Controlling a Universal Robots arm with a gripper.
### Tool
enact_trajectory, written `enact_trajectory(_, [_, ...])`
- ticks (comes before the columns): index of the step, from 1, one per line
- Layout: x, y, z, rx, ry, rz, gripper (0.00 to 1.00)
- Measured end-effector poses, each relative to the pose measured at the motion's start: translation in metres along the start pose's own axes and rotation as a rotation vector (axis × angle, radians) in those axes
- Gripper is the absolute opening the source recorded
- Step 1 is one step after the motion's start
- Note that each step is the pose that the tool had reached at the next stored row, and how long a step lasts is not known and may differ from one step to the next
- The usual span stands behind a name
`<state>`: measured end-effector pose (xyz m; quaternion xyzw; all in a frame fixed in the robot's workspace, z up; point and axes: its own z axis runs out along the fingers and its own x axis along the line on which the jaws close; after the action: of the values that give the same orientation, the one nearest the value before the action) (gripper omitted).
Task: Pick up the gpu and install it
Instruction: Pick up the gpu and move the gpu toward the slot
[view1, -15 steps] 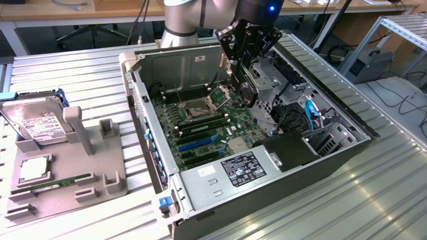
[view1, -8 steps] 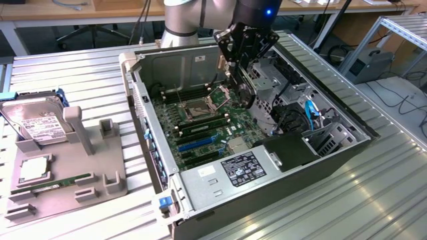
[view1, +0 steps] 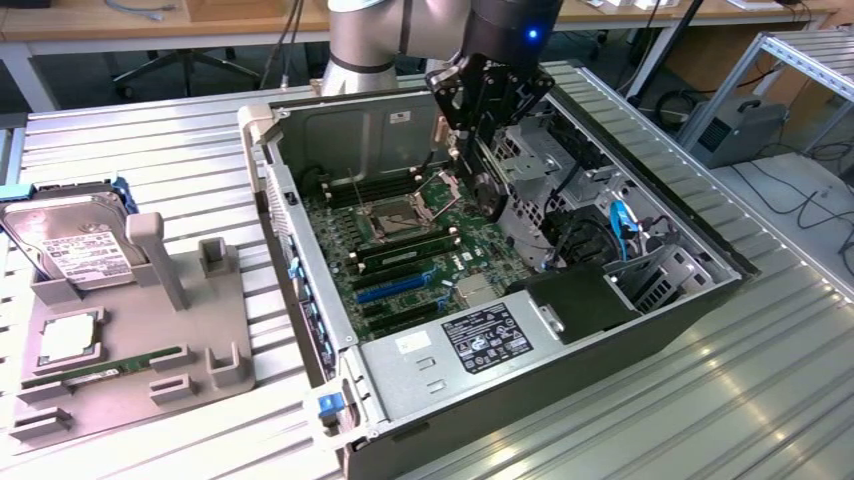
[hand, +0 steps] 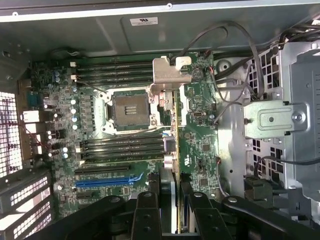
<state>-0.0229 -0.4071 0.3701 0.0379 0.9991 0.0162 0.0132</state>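
My gripper (view1: 483, 112) hangs inside the open computer case (view1: 287, 215), shut on the gpu (view1: 489, 185). The gpu is a thin black card held on edge above the green motherboard (view1: 400, 265). In the wrist view the gpu (hand: 178, 150) appears edge-on as a narrow strip between the black fingers (hand: 147, 217). Its silver metal bracket (hand: 167, 75) is at the end away from the gripper (hand: 173, 202). The card hovers beside the empty CPU socket (hand: 130, 107). The blue expansion slot (hand: 107, 181) lies off to one side of the card, uncovered.
A grey parts holder (view1: 174, 350) stands at the exterior view's left. It carries a silver hard drive (view1: 74, 250), a processor (view1: 67, 340) and a green memory stick (view1: 120, 365). The metal drive cage (view1: 541, 160) and cables (view1: 621, 225) crowd the case close to the card. The power supply (view1: 467, 345) fills the near end.
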Motion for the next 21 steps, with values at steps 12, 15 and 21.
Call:
enact_trajectory(12, [0.0,-0.0001,0.0126,0.0,0.0,0.0,0.27])
enact_trajectory(15, [0.0,-0.0001,0.0152,0.0,0.0001,0.0,0.27])
enact_trajectory(21, [0.0,-0.0001,0.0207,0.0,0.0001,0.0,0.27])
